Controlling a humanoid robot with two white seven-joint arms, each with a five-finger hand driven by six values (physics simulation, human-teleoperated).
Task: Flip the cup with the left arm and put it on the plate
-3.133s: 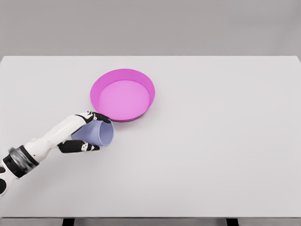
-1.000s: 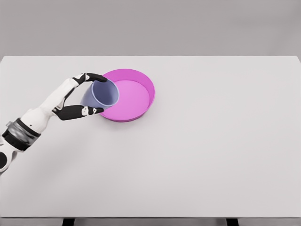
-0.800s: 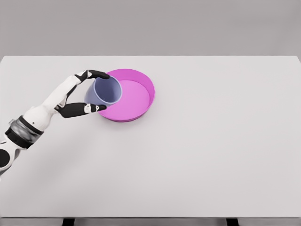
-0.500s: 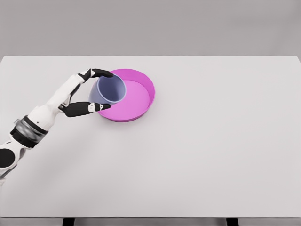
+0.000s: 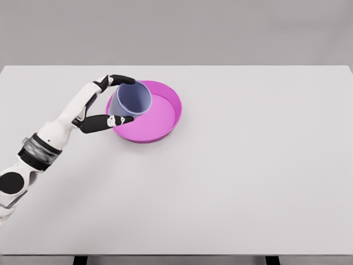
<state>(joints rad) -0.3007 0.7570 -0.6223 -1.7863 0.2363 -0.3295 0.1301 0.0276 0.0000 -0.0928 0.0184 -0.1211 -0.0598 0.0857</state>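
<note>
Over plate's left edge: cup mostly flipped, not yet set down.
Nearest, left arm enters lower left; left hand (image 5: 105,105) clamps the lavender cup (image 5: 131,101), one finger over the top, another under. Cup mouth faces up but tilted toward camera, hanging above the pink plate (image 5: 165,113) near its left rim. Judged left: level it, lower, release. White table (image 5: 248,176) behind. Right arm unseen.

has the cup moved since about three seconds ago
Yes. The cup, held in the left hand, has gone up and right in the picture, from beside the plate's near-left rim to over its left edge.
</note>
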